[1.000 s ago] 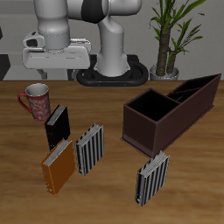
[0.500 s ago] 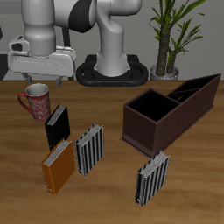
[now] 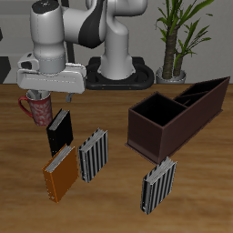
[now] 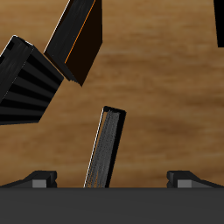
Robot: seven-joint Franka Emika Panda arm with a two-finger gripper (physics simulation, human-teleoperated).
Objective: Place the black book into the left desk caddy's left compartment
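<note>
Pincer (image 3: 38, 96) hangs above the back corner of the wooden table (image 3: 118, 196), over a red patterned mug (image 3: 41, 111) which it partly hides in the exterior view. In the wrist view the two fingertips (image 4: 41, 178) sit wide apart with the black book showing between them; jaws spread, nothing held.

Small thin plain black hardcover book (image 3: 60, 132) stands upright on the table, just in front of the mug and below the pincer. Wrist view shows it edge-on (image 4: 104, 149), pale page edge visible, nearer one fingertip than the other, not touched by either.

Orange book (image 3: 60, 175) stands nearer the table's front edge, beside a black-and-white striped book (image 3: 93, 155). A second striped book (image 3: 157, 185) stands in front of the caddy.

Long dark maroon-brown open-topped desk caddy (image 3: 150, 136) sits well apart from the black book, across the table. Black interior; large square section towards the front edge, narrower divided slots behind.
</note>
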